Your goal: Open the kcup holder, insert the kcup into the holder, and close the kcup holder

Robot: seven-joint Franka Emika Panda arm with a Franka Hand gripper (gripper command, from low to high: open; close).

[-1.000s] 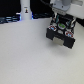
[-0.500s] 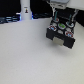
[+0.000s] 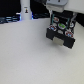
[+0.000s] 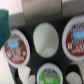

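The black kcup holder (image 3: 63, 38) stands at the exterior view's right, its drawer pulled open with round pods showing. My gripper (image 3: 60, 16) hangs just above that drawer. In the wrist view the kcup (image 4: 50, 78), white with a green top, sits in a slot of the drawer, and the gripper (image 4: 50, 74) is open above it. Beyond it lie two pods with reddish tops (image 4: 16, 48) (image 4: 77, 38) and a plain white round slot (image 4: 46, 40) between them. A pale drawer handle (image 4: 42, 10) crosses behind.
A tall white bottle-like post (image 3: 25, 11) stands at the back, toward the exterior view's left. The pale table (image 3: 25, 55) spreads in front of the holder. A green finger of my gripper (image 4: 4, 25) shows at the wrist view's edge beside the drawer.
The gripper has sunk slightly toward the open drawer. The holder has stayed where it was.
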